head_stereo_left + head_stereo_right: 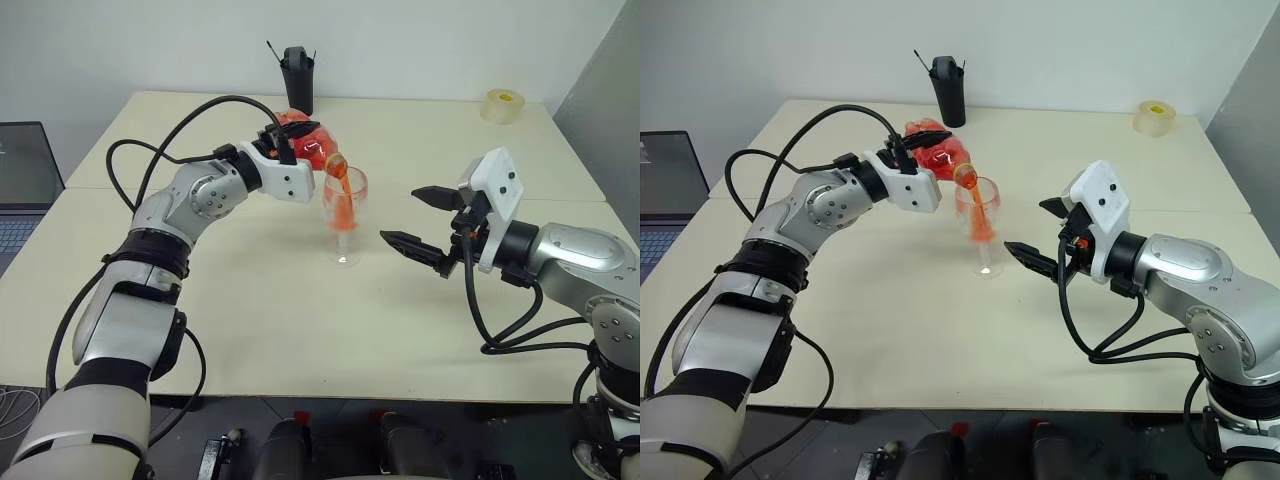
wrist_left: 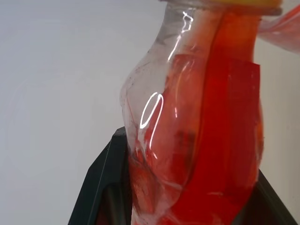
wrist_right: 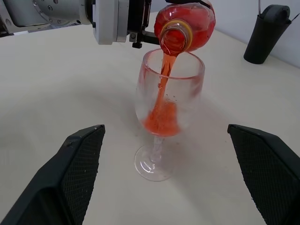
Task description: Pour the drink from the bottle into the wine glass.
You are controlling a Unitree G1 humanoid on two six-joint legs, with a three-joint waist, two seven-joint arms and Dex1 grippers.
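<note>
Red-orange drink [image 3: 161,89] streams from the tipped clear ribbed plastic bottle [image 3: 185,21], clenched in the left hand [image 1: 922,157], into the clear stemmed wine glass [image 3: 164,117] mid-tabletop [image 1: 250,310], while the right hand [image 1: 420,220] waits spread wide beside it.

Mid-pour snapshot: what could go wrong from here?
1. The drink falls as a thin stream close to the wine glass rim; a small wobble of the bottle in the left pincer might spill it on the table.
2. The right pincer is open beside the unheld glass; a bump could tip it.

Tipped bottle [image 3: 185,21], drink [image 3: 161,115] streaming into upright wine glass [image 3: 164,93]
</note>
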